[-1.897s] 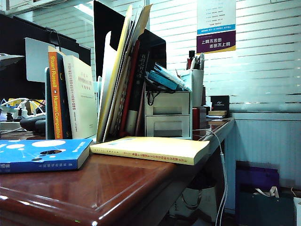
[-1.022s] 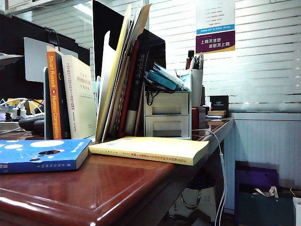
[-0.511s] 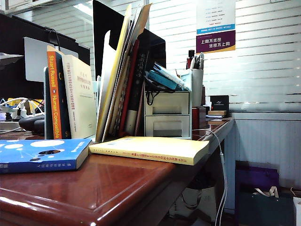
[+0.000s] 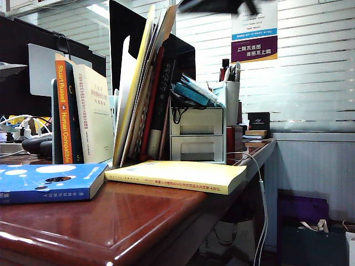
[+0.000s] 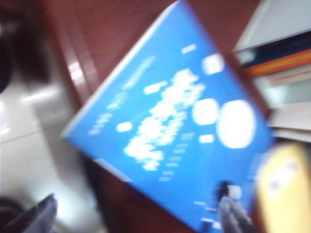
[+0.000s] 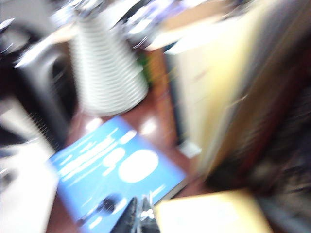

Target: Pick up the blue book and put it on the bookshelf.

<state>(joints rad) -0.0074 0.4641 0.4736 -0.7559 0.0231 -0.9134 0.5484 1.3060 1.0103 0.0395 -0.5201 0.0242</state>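
Blue book [image 5: 175, 141] beneath open left hand [image 5: 138, 216]

The exterior view was evenly lit and sharp, daylight being diffused through the window blinds [image 4: 310, 83] and glare laid on the wooden desk [image 4: 127, 221]. A dark smear was left by motion at the upper edge. Both wrist views were heavily motion-blurred: the blue book [image 5: 170, 131] was rendered soft, its white ovals smeared, and the floor beside it was washed out.
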